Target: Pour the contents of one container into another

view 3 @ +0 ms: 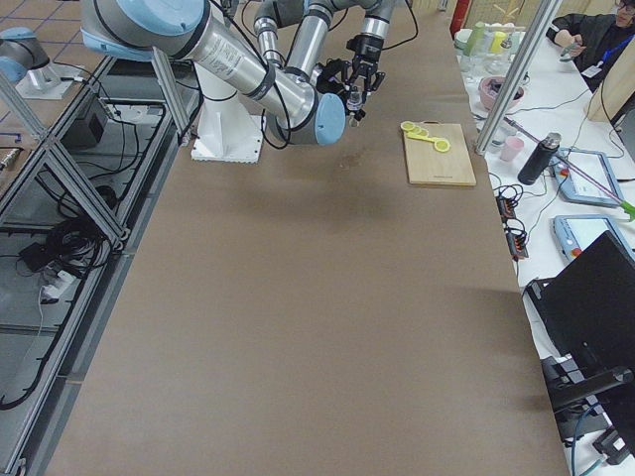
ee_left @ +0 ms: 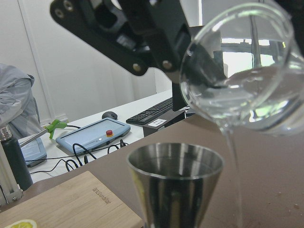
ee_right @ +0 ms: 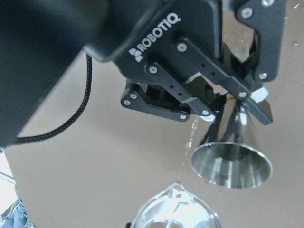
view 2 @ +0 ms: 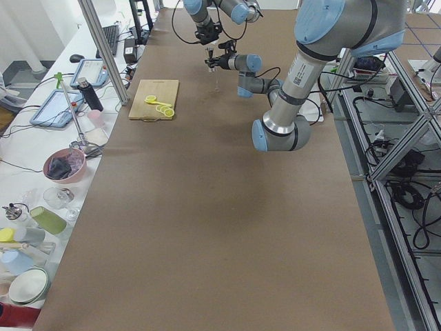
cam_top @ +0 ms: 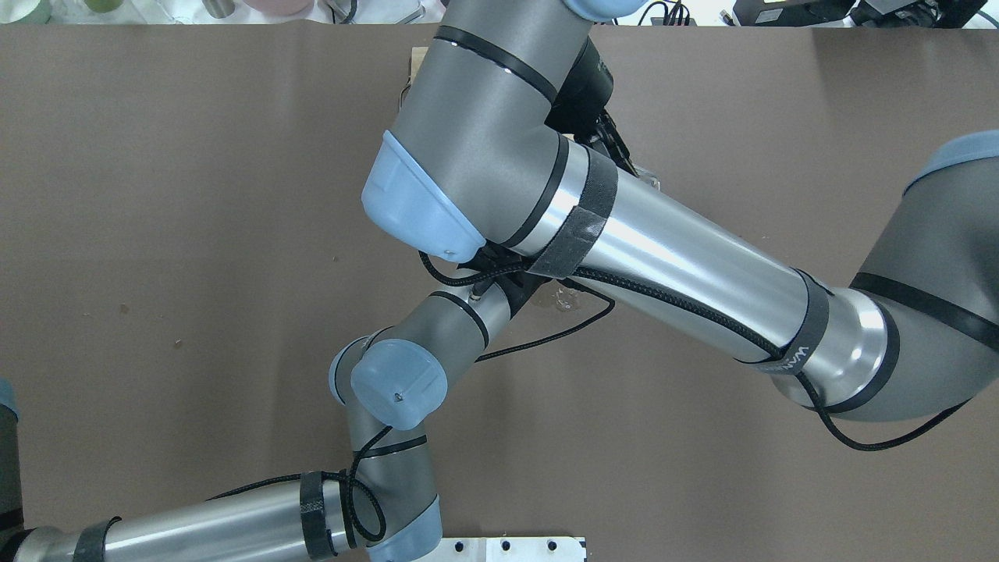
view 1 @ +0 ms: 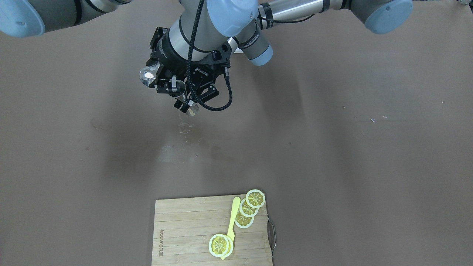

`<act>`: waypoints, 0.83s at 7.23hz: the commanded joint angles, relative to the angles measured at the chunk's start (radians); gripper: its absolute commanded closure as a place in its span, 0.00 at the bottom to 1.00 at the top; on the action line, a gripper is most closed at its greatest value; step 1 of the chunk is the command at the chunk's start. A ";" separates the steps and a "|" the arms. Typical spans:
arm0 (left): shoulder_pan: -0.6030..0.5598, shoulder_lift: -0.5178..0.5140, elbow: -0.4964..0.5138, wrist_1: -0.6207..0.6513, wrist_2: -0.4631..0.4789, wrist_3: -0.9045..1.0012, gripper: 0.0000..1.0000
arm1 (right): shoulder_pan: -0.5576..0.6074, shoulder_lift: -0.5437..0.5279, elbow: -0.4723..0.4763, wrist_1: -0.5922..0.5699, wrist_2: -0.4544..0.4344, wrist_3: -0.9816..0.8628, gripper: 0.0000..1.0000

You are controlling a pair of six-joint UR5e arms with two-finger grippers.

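Note:
A steel jigger (ee_right: 231, 164) is clamped at its narrow waist by my left gripper (ee_right: 228, 102), which is shut on it. My right gripper (view 1: 158, 73) is shut on a clear glass (view 1: 147, 75) and tips it over the jigger (ee_left: 175, 183). The glass (ee_left: 242, 80) holds water. A thin stream (ee_left: 232, 161) runs off its lip and drops just beside the jigger's rim, not into it. In the front view the left gripper (view 1: 186, 100) hangs above a wet puddle (view 1: 184, 127) on the table. In the overhead view the right arm hides most of the left gripper, but part of the right gripper shows.
A wooden cutting board (view 1: 184, 229) with lemon slices (view 1: 247, 208) and a yellow utensil (view 1: 232, 218) lies at the table's far edge. The two arms cross closely above the table's middle. Bowls and cups (view 2: 41, 221) stand on a side bench.

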 commanded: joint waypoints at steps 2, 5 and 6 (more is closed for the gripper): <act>0.000 0.000 0.002 0.000 0.000 0.000 1.00 | 0.013 0.002 -0.014 0.003 -0.005 -0.010 1.00; 0.001 0.000 0.000 0.000 0.000 0.000 1.00 | 0.022 0.006 -0.019 0.008 -0.003 -0.011 1.00; 0.001 0.000 0.002 0.000 0.000 0.000 1.00 | 0.034 0.005 -0.011 0.018 0.006 -0.045 1.00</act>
